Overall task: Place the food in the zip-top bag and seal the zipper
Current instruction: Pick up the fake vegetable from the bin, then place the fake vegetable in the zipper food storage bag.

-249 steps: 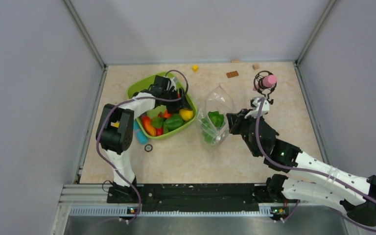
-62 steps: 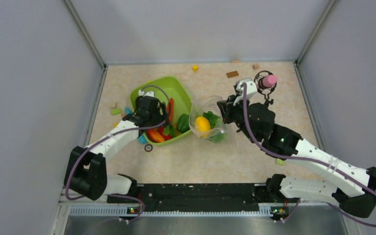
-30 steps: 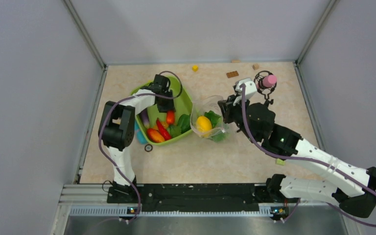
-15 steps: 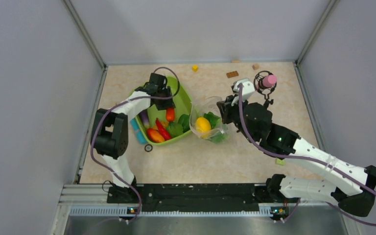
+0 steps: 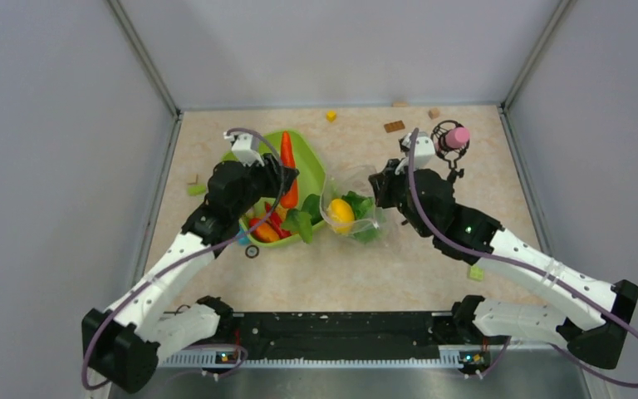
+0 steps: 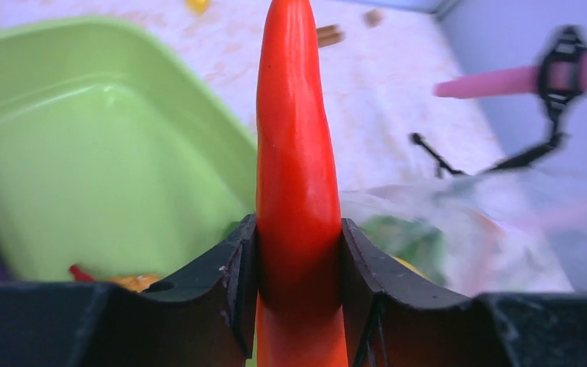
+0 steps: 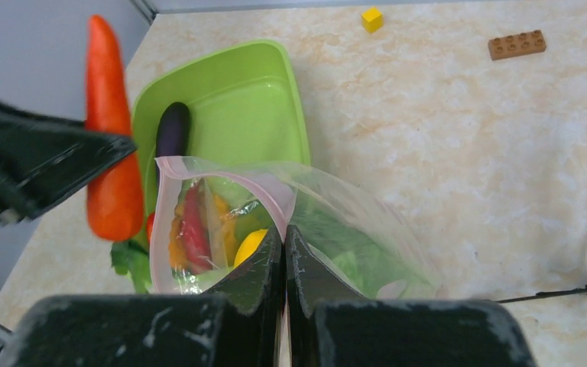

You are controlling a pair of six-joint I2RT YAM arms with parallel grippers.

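My left gripper (image 5: 281,176) is shut on an orange carrot (image 5: 287,166) and holds it above the lime-green tray (image 5: 311,158), point away from me; the carrot fills the left wrist view (image 6: 296,153) and shows in the right wrist view (image 7: 108,145). My right gripper (image 5: 380,184) is shut on the pinkish zipper (image 7: 275,200) of the clear zip-top bag (image 5: 350,204), holding its mouth open toward the tray. A yellow lemon (image 5: 341,214) and green produce lie inside the bag. A purple eggplant (image 7: 171,130) lies in the tray.
More toy produce lies at the tray's near end (image 5: 267,229). A pink-tipped black stand (image 5: 449,138) is behind and to the right of the bag. A brown block (image 5: 394,125), a yellow block (image 5: 331,115) and a green block (image 5: 475,272) lie on the table.
My left gripper has lifted the carrot out of the tray. The left elbow moved back while the gripper stayed over the tray. The right gripper kept hold of the bag.
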